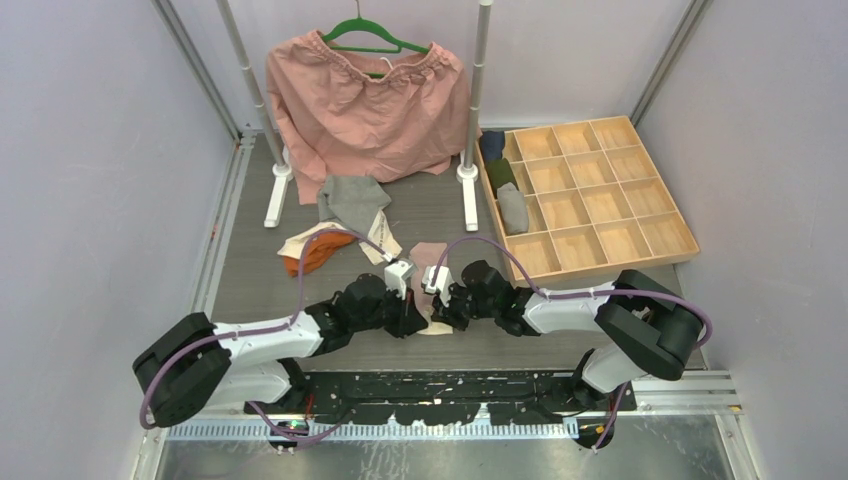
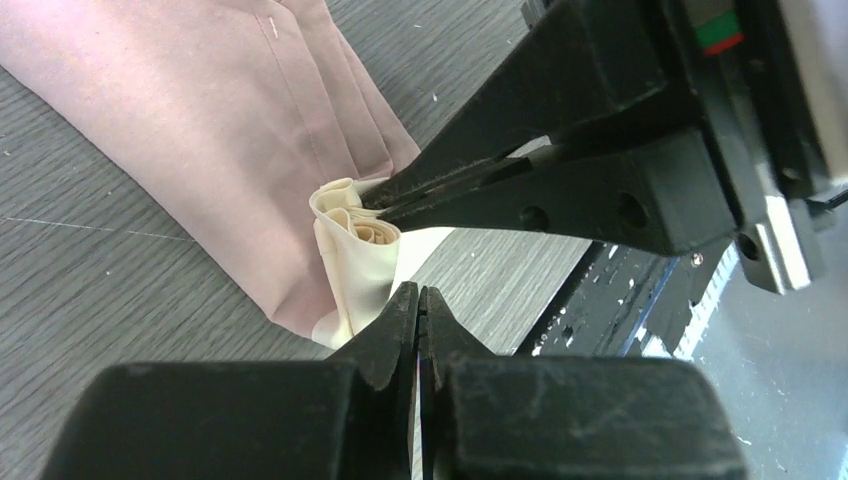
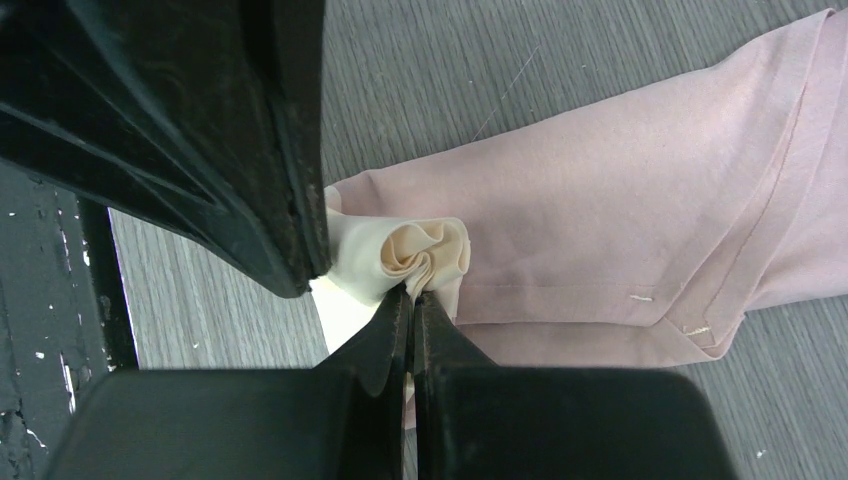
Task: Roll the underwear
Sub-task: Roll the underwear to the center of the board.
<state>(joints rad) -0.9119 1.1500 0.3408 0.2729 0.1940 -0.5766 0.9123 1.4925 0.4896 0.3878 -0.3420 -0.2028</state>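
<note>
Grey wood-grain table (image 1: 250, 260). One pink underwear (image 1: 430, 256), flat near the front edge, its long axis running away from the arm bases; the near end is wound into a cream roll (image 3: 420, 250) lying crosswise. Right gripper (image 3: 412, 298): fingers clamped on the roll. Left gripper (image 2: 420, 300): fingers together against the roll's other end, hold on cloth unclear. Loose behind: one grey piece (image 1: 352, 200), one orange piece (image 1: 315, 256), each with a cream band. Wooden tray (image 1: 690, 245): three cloth rolls (image 1: 512, 208).

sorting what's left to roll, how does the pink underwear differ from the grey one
The pink underwear lies flat; the grey underwear is crumpled. The pink underwear sits by the right gripper, cream cloth pinched at its near end; the grey underwear lies untouched farther back. Both rest on the table.
</note>
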